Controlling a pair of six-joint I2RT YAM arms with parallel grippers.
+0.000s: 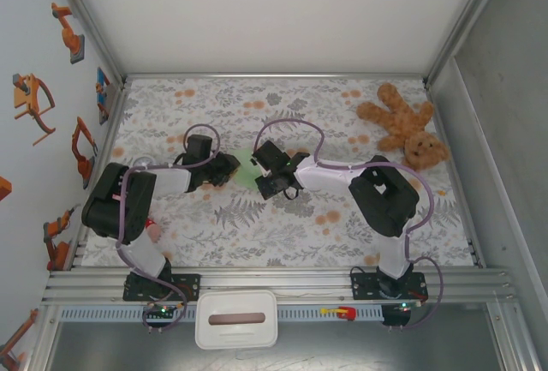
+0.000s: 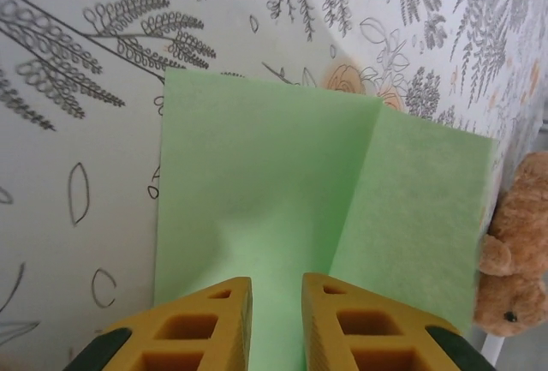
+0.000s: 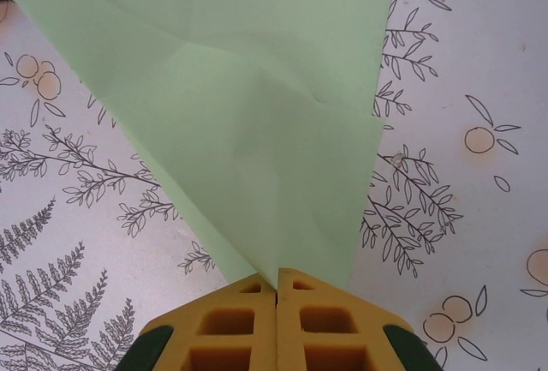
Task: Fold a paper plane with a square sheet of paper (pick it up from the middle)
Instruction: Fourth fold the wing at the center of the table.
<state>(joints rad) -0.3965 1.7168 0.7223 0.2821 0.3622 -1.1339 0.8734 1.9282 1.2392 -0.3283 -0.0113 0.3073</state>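
The thin pale mint-green square sheet of paper looks matt and faintly fibrous; the brown plush teddy bear is fuzzy cloth.

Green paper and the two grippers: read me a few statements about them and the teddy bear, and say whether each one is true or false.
1. The right gripper has its jaws closed on the green paper. True.
2. The left gripper has its jaws pressed tight together. False: a gap shows between them, with green paper visible through it.
3. The teddy bear lies near the far right corner of the table. True.
4. The green paper is free of creases. False: a straight crease runs across it in the left wrist view.
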